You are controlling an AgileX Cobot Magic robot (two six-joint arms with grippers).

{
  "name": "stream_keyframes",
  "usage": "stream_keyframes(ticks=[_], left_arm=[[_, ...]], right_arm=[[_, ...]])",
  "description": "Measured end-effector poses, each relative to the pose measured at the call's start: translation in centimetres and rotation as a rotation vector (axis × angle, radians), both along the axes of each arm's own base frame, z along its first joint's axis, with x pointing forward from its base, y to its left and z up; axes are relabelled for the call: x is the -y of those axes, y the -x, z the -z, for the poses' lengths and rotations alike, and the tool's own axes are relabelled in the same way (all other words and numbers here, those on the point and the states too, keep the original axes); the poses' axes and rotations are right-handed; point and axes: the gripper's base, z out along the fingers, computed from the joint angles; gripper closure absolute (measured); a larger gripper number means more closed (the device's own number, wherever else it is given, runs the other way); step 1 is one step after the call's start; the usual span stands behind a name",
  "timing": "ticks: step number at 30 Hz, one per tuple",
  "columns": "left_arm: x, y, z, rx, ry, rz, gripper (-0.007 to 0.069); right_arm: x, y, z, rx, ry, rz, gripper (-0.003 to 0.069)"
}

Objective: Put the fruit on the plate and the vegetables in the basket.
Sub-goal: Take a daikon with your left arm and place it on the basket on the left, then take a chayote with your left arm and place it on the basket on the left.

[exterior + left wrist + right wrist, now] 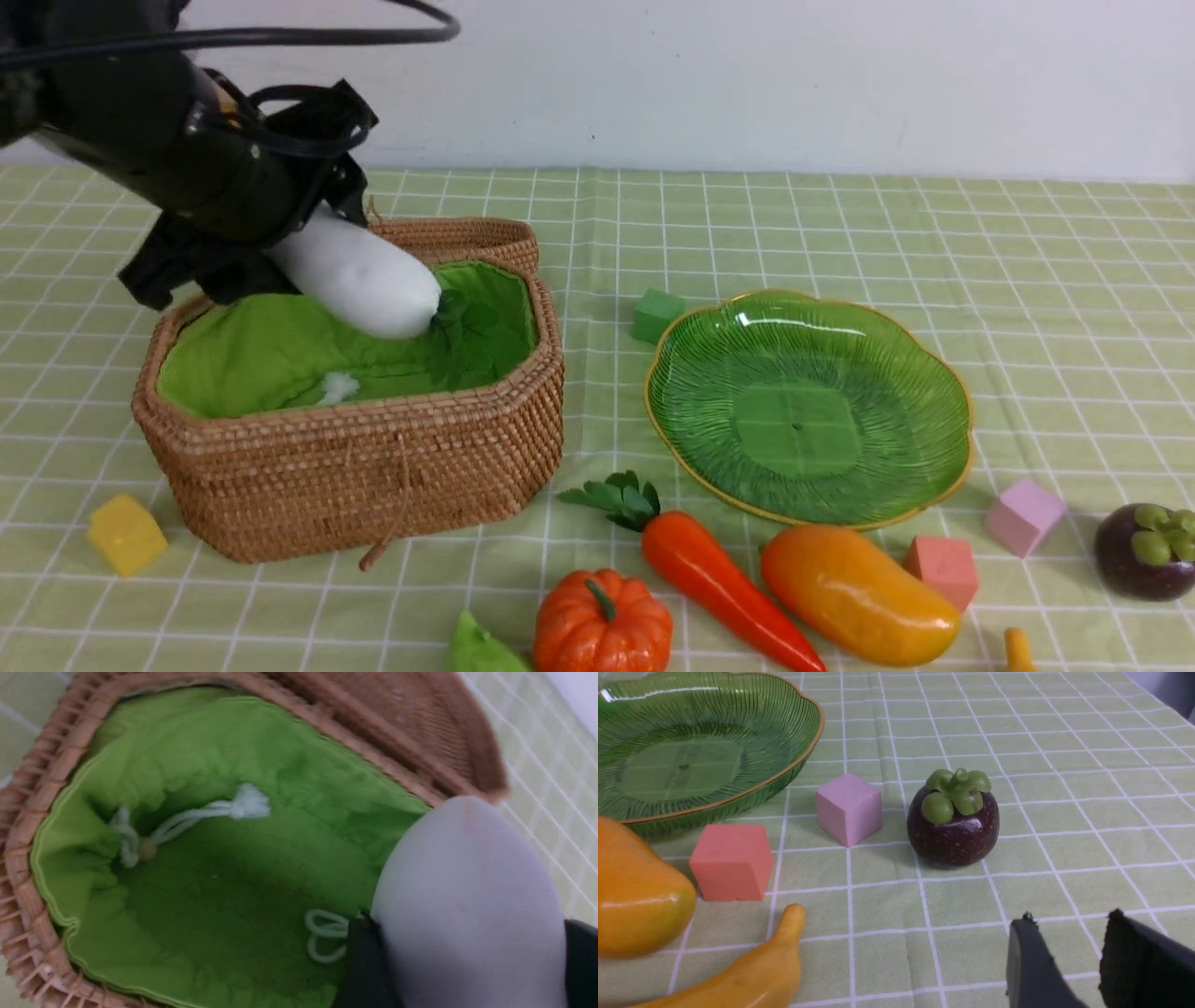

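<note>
Now, closest to the robot lie the things not yet sorted: the pumpkin (602,623), the tip of the cucumber (481,649), the carrot (719,583) and the mango (859,595), with the banana (752,970) at the very edge and the mangosteen (1146,551) far to the right. The right gripper (1069,942) hangs low over the tablecloth (1064,742) near the mangosteen, its jaws apart with nothing between them. I judge it is placed there to be ready for the fruit.

Further on, the plate (934,373) is bare and the basket (373,467) stands open, its lid (467,238) folded back behind it. The left gripper (299,238) is clamped on the upper end of the radish (359,275) and holds it tilted, leafy end downward, over the back of the basket. This tilt, I think, lets the long radish go lengthwise into the lining (252,355). The leaves seem to touch the lining.
</note>
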Motion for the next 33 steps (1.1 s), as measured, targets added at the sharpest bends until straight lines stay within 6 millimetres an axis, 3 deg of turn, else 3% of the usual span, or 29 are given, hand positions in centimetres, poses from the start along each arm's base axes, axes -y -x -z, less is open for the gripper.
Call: stream_keyframes(ticks=[4, 8, 13, 19, 25, 28, 33], left_arm=[[0.2, -1.7, 2.1, -0.111, -0.012, -0.077, 0.016], [0.3, -2.1, 2.4, -0.132, -0.027, -0.074, 0.0142], [0.3, -2.4, 0.7, -0.097, -0.129, 0.067, -0.0022], [0.3, -1.6, -2.4, -0.139, -0.266, 0.289, -0.0014], [1.3, 2.2, -5.2, -0.154, -0.219, 0.532, 0.0095], [2.3, 5.9, -5.8, -0.149, -0.19, 0.591, 0.0134], [4.3, 11.3, -2.0, -0.243, -0.116, 0.585, 0.0146]], right_arm=[[0.0, 0.0, 0.0, 0.0, 0.0, 0.0, 0.0419], [0.0, 0.0, 0.0, 0.0, 0.0, 0.0, 0.0419], [0.0, 0.0, 0.0, 0.0, 0.0, 0.0, 0.0419], [0.0, 0.0, 0.0, 0.0, 0.0, 0.0, 0.0419], [0.0, 0.0, 0.0, 0.0, 0.0, 0.0, 0.0419], [0.0, 0.0, 0.0, 0.0, 0.0, 0.0, 0.0419], [0.0, 0.0, 0.0, 0.0, 0.0, 0.0, 0.0419]])
